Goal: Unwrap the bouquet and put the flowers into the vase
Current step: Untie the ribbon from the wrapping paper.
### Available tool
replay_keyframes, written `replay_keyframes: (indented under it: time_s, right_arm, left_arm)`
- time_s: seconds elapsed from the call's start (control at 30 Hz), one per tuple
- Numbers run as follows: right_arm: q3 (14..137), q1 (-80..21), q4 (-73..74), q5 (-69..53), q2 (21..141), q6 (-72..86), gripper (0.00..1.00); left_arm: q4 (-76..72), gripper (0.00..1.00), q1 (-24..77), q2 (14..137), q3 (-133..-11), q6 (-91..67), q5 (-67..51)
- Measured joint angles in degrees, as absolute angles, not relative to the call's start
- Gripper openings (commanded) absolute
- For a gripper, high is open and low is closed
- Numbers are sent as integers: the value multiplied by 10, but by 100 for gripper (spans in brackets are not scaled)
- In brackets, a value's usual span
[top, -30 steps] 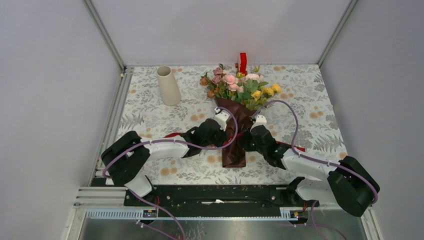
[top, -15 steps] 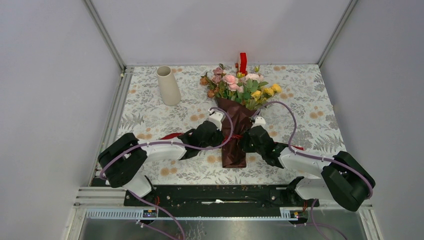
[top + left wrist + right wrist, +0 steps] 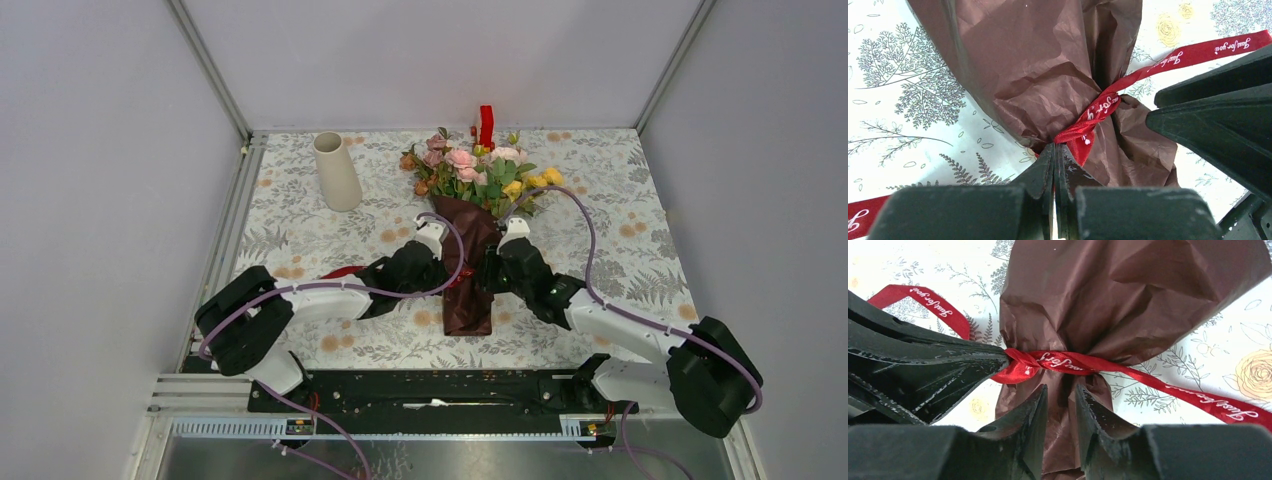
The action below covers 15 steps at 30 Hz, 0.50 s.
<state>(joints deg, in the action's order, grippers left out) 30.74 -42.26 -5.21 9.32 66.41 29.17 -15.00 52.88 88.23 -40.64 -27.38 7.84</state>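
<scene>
The bouquet lies mid-table, its flowers (image 3: 470, 170) pointing to the back and its dark red wrapping paper (image 3: 468, 285) toward me. A red ribbon (image 3: 1089, 120) with white lettering is tied round the paper's neck (image 3: 1058, 361). My left gripper (image 3: 1054, 148) is shut at the knot's left side, with a sliver of red ribbon pinched between its tips. My right gripper (image 3: 1060, 391) stands slightly open just below the ribbon, its fingers on either side of the crinkled paper (image 3: 1128, 300), gripping nothing. The cream vase (image 3: 336, 172) stands upright at the back left.
A small red and yellow block (image 3: 486, 125) stands at the back wall behind the flowers. Loose ribbon tails trail left (image 3: 345, 271) and right (image 3: 1218, 407) over the floral tablecloth. The two grippers nearly touch across the bouquet's neck.
My right gripper has opened a little and risen slightly at the bouquet's neck. The left gripper stays shut in the same place.
</scene>
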Motion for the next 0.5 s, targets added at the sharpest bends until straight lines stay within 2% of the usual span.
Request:
replay_keyframes:
  time_s: [0.5]
  right_arm:
    - [321,-387,-76,21,743,268,43]
  left_arm:
    - [-146,0,528,878,-406,-275,75]
